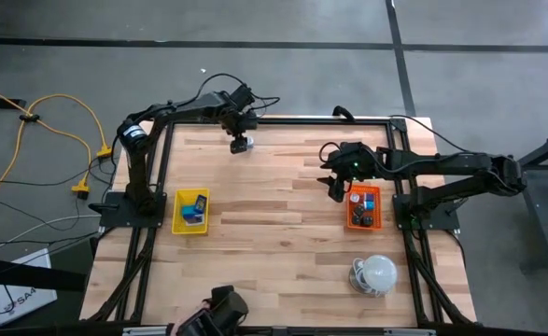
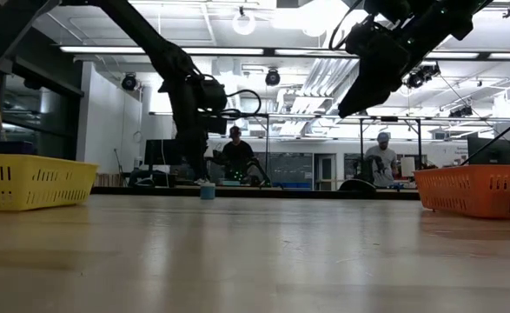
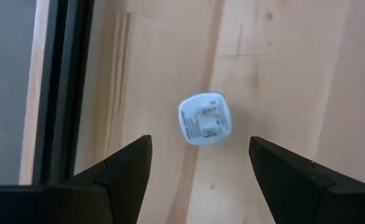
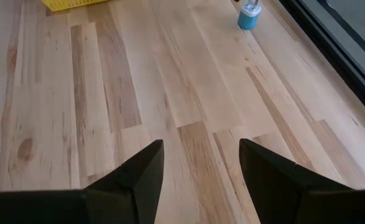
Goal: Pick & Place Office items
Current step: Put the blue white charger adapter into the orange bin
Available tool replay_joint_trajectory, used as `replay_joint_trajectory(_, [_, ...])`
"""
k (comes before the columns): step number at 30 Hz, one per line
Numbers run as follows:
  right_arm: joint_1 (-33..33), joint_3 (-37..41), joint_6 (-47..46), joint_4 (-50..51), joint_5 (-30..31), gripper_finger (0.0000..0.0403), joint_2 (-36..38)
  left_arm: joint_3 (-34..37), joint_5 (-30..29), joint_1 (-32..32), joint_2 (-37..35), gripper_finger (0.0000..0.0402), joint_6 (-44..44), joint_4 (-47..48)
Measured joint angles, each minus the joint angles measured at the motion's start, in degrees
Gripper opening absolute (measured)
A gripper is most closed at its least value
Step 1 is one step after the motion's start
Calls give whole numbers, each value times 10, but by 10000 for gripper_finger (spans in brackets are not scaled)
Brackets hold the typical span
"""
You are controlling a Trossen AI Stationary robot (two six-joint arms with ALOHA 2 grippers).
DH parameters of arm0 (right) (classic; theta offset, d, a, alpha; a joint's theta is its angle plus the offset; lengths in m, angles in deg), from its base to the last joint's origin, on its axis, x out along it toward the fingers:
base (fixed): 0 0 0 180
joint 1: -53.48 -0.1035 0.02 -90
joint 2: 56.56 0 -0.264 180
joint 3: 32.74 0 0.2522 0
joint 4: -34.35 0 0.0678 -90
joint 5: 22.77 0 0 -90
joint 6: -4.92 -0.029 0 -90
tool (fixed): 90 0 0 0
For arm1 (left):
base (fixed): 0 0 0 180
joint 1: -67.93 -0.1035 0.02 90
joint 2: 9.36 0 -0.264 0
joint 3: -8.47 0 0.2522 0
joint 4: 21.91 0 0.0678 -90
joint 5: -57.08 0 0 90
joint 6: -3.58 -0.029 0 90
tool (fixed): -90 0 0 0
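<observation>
While the counter (image 1: 274,205) holds the yellow tray (image 1: 190,212) and orange tray (image 1: 363,207), one white-blue item (image 3: 205,119) sits alone near its far edge. Left gripper (image 3: 199,163) hovers over that item, fingers wide, nothing held. Right gripper (image 1: 335,188) waits beside the orange tray, fingers wide, empty. Step: pre-grasp. Next: descend, close.

Two dark, slender jointed arms rise from black bases bolted to black frame rails; the left arm (image 1: 138,140) carries a pale blue and white band near its elbow joint and black cables looping off its wrist; the right arm (image 1: 460,173) shows a small green light, perhaps an indicator, near its wrist; each wrist view frames matte black, wedge-shaped fingers (image 3: 123,171) with flat faces and angular edges (image 4: 138,180).
</observation>
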Motion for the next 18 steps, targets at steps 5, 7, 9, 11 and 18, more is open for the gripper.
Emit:
replay_joint_trajectory(5, [0, 0, 0, -2, 0, 195, 0, 0, -8, 0, 6, 262, 52, 0])
replay_joint_trajectory(7, [0, 0, 0, -2, 0, 195, 0, 0, -9, 0, 7, 262, 66, 1])
replay_joint_trajectory(9, [0, 0, 0, -2, 0, 195, 0, 0, -10, 3, 7, 262, 75, -1])
replay_joint_trajectory(11, [0, 0, 0, -2, 0, 195, 0, 0, -10, 4, 7, 262, 86, 0])
replay_joint_trajectory(18, [0, 0, 0, -2, 0, 195, 0, 1, -14, 13, 19, 262, 121, -9])
